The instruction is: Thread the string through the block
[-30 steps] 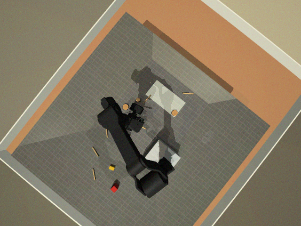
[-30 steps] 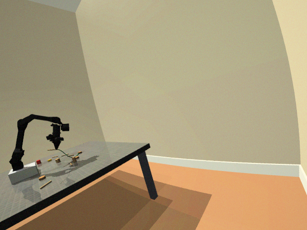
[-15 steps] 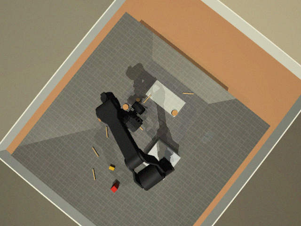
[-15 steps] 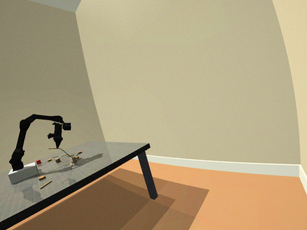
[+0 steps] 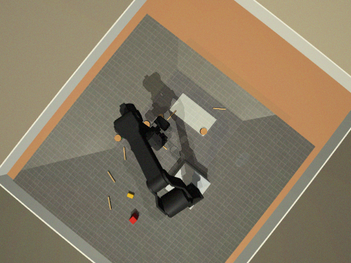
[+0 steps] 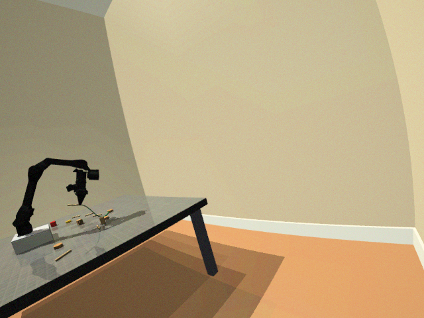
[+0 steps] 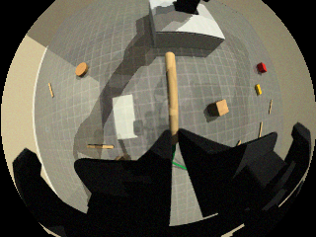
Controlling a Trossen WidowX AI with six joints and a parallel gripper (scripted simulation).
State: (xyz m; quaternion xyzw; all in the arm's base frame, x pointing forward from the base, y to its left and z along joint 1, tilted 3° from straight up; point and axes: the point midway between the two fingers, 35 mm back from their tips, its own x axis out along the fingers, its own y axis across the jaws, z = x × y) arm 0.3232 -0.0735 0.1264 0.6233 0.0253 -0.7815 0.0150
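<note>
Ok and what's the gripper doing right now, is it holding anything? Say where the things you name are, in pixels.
Gripper (image 6: 80,204) (image 7: 173,133): closed on the wooden stick (image 6: 72,205) (image 7: 172,94), held above the table.

The desk (image 5: 93,113) (image 6: 144,205) (image 7: 148,64) is showing a pale grid on grey; one cube (image 5: 132,219) (image 6: 53,223) (image 7: 262,67) is gleaming red, the string (image 6: 89,209) (image 7: 179,165) green.

Beige walls (image 6: 260,103) are rising above an orange floor (image 5: 272,68) (image 6: 342,280), a pale baseboard (image 6: 308,228) is running between them, and a gray, grid-patterned table (image 5: 241,198) (image 6: 164,205) is standing on a dark leg (image 6: 204,241) while light is casting overlapping shadows beneath it.
</note>
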